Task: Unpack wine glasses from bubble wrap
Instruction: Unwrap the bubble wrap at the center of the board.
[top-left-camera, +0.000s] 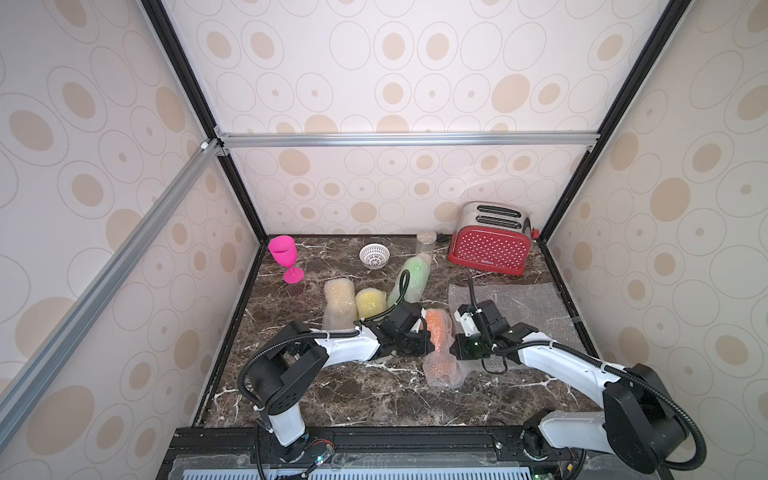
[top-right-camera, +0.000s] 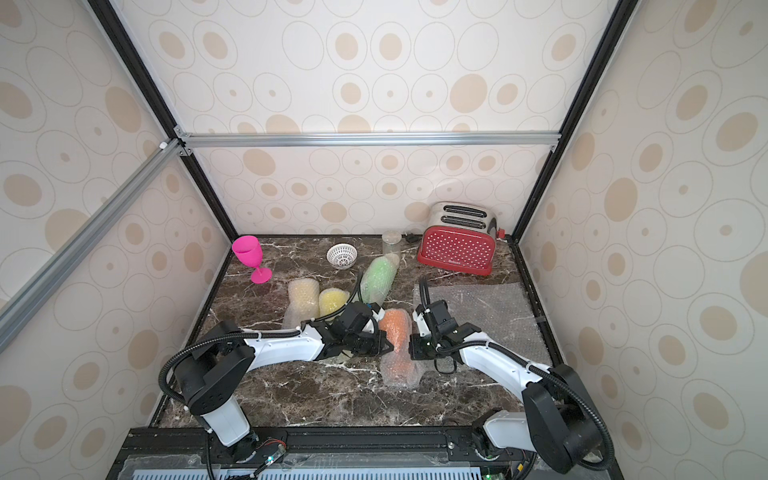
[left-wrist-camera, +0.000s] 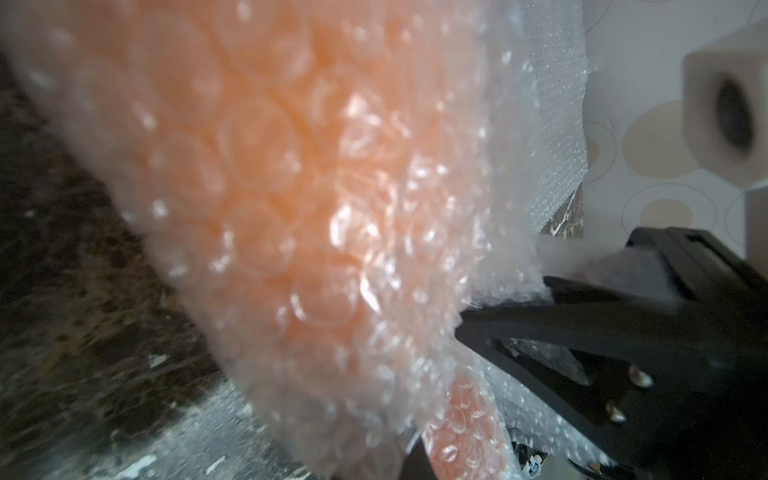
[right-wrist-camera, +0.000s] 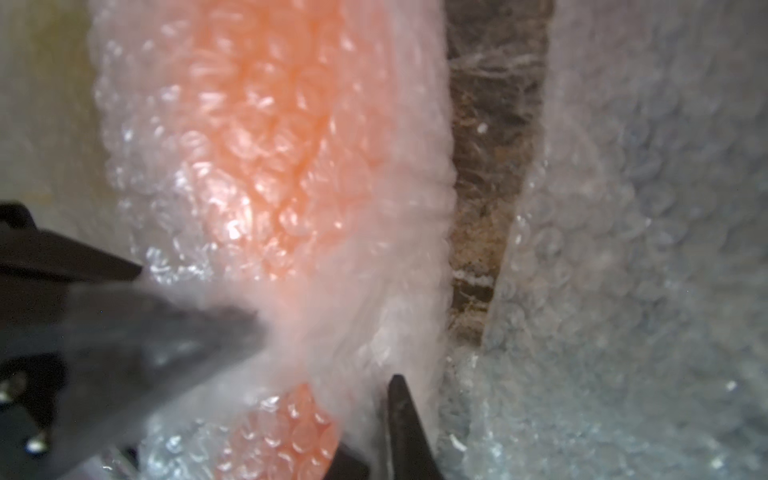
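jaws: left gripper (left-wrist-camera: 519, 299) and right gripper (right-wrist-camera: 324, 357) both closed, pinching the bubble wrap (top-left-camera: 441, 374) from its 2 sides | orange wine glass (top-left-camera: 436, 328) still inside, lying mid-way across the counter (top-left-camera: 332, 395) | risk: film slips or tears under opposed pulls; freed glass rolls toward front edge

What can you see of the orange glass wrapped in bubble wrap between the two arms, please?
The orange glass is an opaque goblet still rolled in clear bubble wrap, so it shows only as a blurred orange core. It lies on the dark marble table, bowl end towards the back wall, loose wrap flaring at the near end. The left hand and right hand, both shut, pinch the wrap from either side.
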